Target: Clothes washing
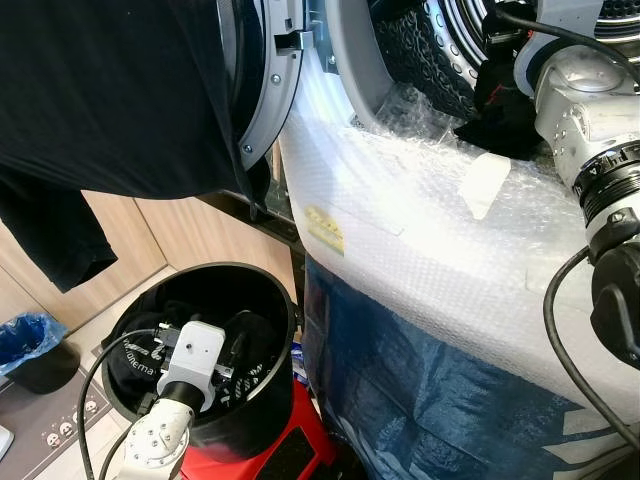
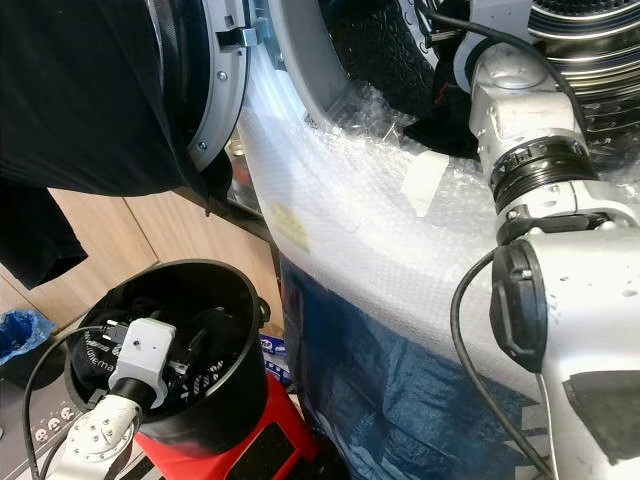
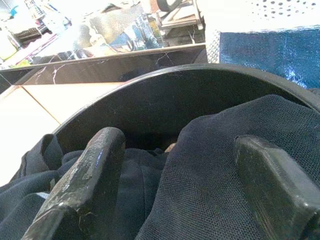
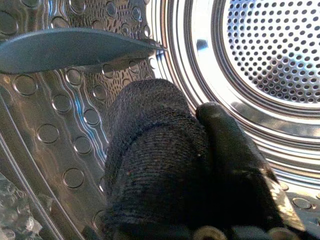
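A black bucket (image 1: 250, 420) at the lower left holds dark clothes (image 3: 225, 200). My left gripper (image 3: 180, 145) is down inside it, open, its two fingers spread just above the dark mesh fabric. My right arm (image 1: 580, 110) reaches into the washing machine's steel drum (image 4: 270, 55). There my right gripper (image 4: 195, 130) is shut on a dark knitted cloth (image 4: 150, 160), which wraps around one finger. More dark fabric (image 1: 500, 110) lies at the drum's mouth beside the right wrist. A big black garment (image 1: 110, 90) hangs over the open washer door (image 1: 275, 80).
Bubble wrap (image 1: 420, 230) and a blue tarp (image 1: 420, 400) cover the washer's front. The bucket stands on a red base (image 1: 290, 450). A blue-lined bin (image 1: 35, 345) and a power strip (image 1: 50, 425) sit on the floor at the left, by wooden cabinets (image 1: 200, 235).
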